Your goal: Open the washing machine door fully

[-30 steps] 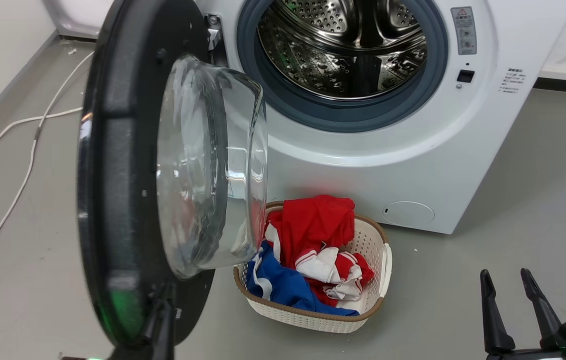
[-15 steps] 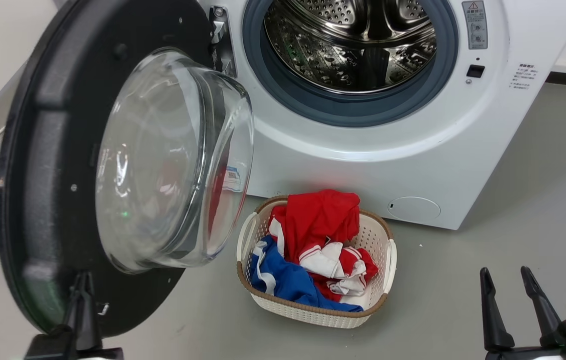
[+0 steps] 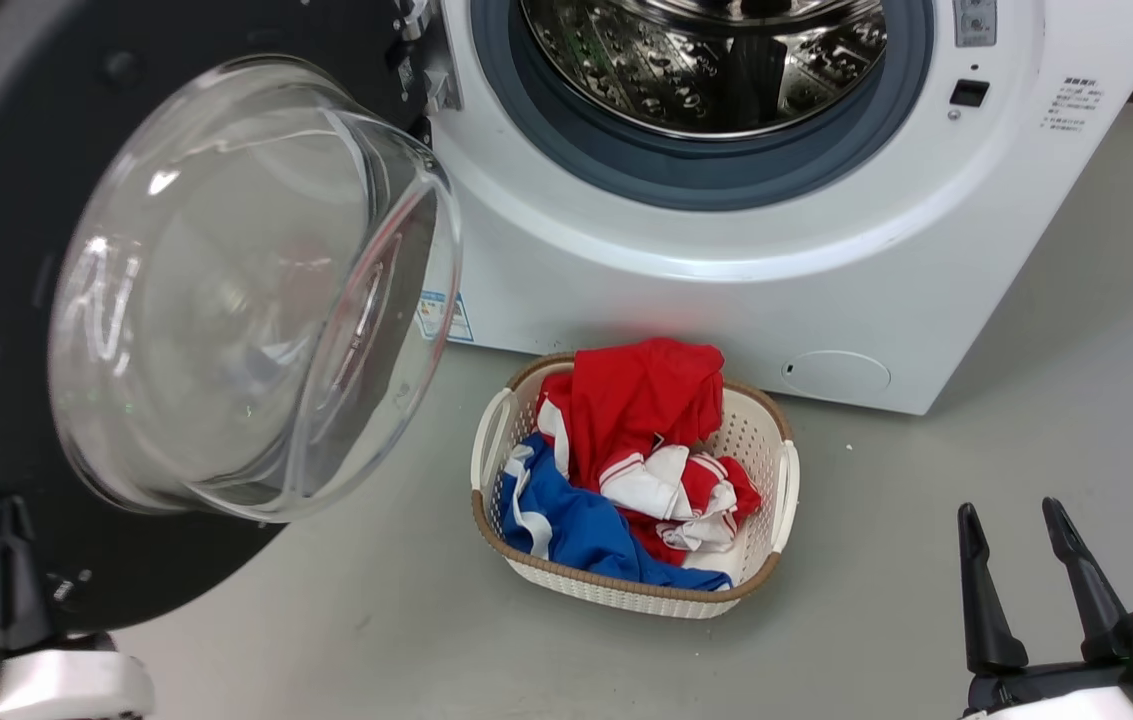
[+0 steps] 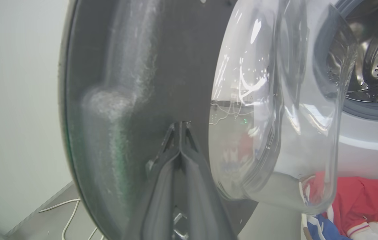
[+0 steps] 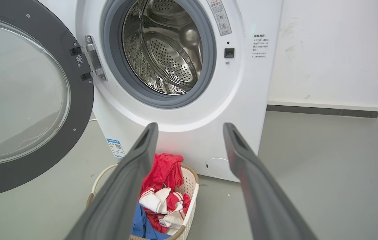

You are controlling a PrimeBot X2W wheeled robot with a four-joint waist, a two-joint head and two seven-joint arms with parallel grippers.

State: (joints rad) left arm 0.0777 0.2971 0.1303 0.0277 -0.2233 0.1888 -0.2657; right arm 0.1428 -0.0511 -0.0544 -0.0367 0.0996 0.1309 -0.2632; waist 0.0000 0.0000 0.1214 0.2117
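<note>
Dark long fingers [image 4: 162, 186] of the left jaws lie pressed together, tips meeting, with nothing visible between them. They rest against or just beside the inner face of the washing machine door [image 4: 135, 83], a large round door with a wide black rim and a bulging clear glass bowl. Door position: directly ahead of the left jaws, swung wide off the opening, its metal hinge [image 5: 92, 61] on the side toward the right jaws. Handling, as judged: rigid and fairly heavy, turning only about the hinge. The glossy rim is probably slippery and the glass bowl fragile, so contact belongs on the black rim far from the hinge, as a flat push rather than a pinch. Right jaws: spread apart, empty, well above the grey floor [image 3: 876, 600]. Between the two sets of jaws and somewhat beyond stands a small white perforated laundry basket [image 3: 626, 595] of red, white and blue garments [image 3: 641, 400], near the bowl yet seemingly outside the door's remaining outward arc. Beyond it stands the white front-loading washing machine [image 3: 726, 290] with its perforated steel drum [image 3: 716, 60]. Left of the left jaws, a white cable [image 4: 72, 213] trails beside a pale wall [image 4: 15, 100], which may limit the door's travel.
</note>
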